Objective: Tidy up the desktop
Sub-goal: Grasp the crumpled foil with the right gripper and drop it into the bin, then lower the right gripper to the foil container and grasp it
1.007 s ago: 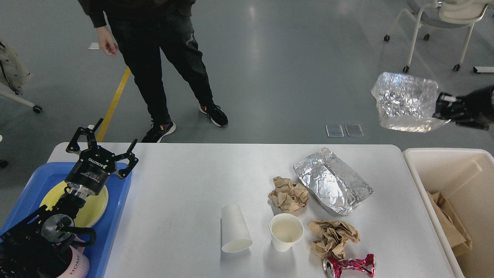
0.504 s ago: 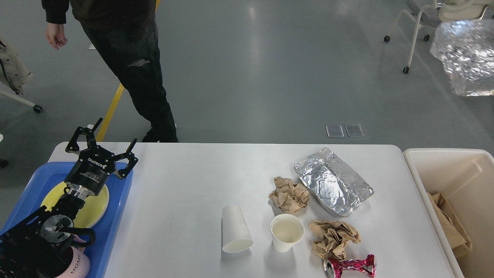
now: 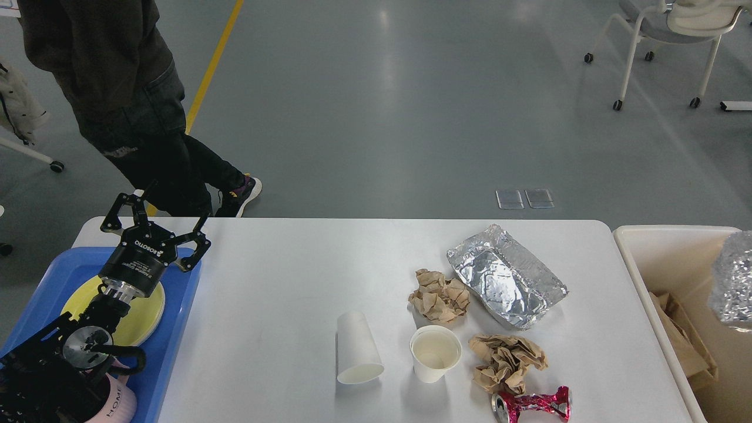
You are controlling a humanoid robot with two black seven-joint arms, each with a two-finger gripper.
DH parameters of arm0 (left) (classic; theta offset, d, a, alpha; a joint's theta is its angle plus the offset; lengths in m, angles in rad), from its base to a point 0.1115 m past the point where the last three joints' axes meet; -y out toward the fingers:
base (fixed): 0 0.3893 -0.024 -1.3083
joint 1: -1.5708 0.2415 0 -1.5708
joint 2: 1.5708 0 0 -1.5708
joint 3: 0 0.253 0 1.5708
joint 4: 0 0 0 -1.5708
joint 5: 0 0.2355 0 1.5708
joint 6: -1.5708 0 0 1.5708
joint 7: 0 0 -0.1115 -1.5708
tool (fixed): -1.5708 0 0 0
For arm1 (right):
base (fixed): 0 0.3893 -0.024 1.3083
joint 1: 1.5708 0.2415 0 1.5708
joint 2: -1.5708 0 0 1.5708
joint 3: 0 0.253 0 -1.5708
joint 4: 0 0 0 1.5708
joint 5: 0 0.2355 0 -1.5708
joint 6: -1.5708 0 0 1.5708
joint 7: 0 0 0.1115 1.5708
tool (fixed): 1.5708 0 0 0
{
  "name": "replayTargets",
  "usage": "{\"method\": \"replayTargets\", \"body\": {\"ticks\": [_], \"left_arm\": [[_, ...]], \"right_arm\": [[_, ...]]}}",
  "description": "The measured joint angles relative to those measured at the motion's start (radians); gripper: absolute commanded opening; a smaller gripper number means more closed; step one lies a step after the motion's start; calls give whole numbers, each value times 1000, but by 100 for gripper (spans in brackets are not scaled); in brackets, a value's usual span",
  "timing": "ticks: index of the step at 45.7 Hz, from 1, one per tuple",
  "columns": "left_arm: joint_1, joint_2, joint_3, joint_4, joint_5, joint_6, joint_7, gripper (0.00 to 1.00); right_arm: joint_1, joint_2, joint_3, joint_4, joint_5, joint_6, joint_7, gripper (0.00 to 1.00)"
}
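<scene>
since the frame half a second back, the crumpled foil piece has dropped from the upper right corner to the right edge of view, over the cream bin; the person has shifted further left. right gripper is out of view.

left gripper hangs over the far edge of the blue tray, fingers spread wide, holding nothing. under its arm sits a yellow plate in the tray (a pink cup marked "home" at the tray's near end).

desktop fills the middle of view, between tray and bin. on it: foil tray, two crumpled brown paper balls, upright paper cup, second paper cup lying on its side, crushed red can at the near edge. brown paper lies in the bin.
</scene>
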Motion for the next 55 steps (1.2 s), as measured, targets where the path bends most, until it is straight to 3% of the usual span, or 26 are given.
{"method": "replayTargets", "body": {"ticks": [3, 4, 5, 21, 27, 33, 40, 45, 50, 55], "left_arm": [[0, 0, 0, 0, 0, 0, 0, 100], [0, 0, 0, 0, 0, 0, 0, 100], [0, 0, 0, 0, 0, 0, 0, 100], [0, 0, 0, 0, -1, 0, 0, 100], [0, 0, 0, 0, -1, 0, 0, 100], [0, 0, 0, 0, -1, 0, 0, 100], [0, 0, 0, 0, -1, 0, 0, 100], [0, 0, 0, 0, -1, 0, 0, 100], [0, 0, -1, 0, -1, 0, 0, 100], [1, 0, -2, 0, -1, 0, 0, 100]], "right_arm": [[-71, 48, 43, -34, 21, -20, -1, 35], [-82, 55, 53, -37, 23, -24, -2, 59], [-90, 61, 63, -39, 24, -29, -2, 100], [-71, 82, 95, 16, 27, -49, -4, 100], [122, -32, 25, 188, 12, -35, -3, 100], [501, -156, -216, 468, -77, 39, -2, 100], [1004, -197, -537, 865, -164, 211, -3, 100], [1348, -153, -641, 1094, -175, 481, -3, 100], [1694, -128, -612, 1173, -170, 800, 10, 100], [1957, -136, -522, 1175, -162, 885, 40, 100]]}}
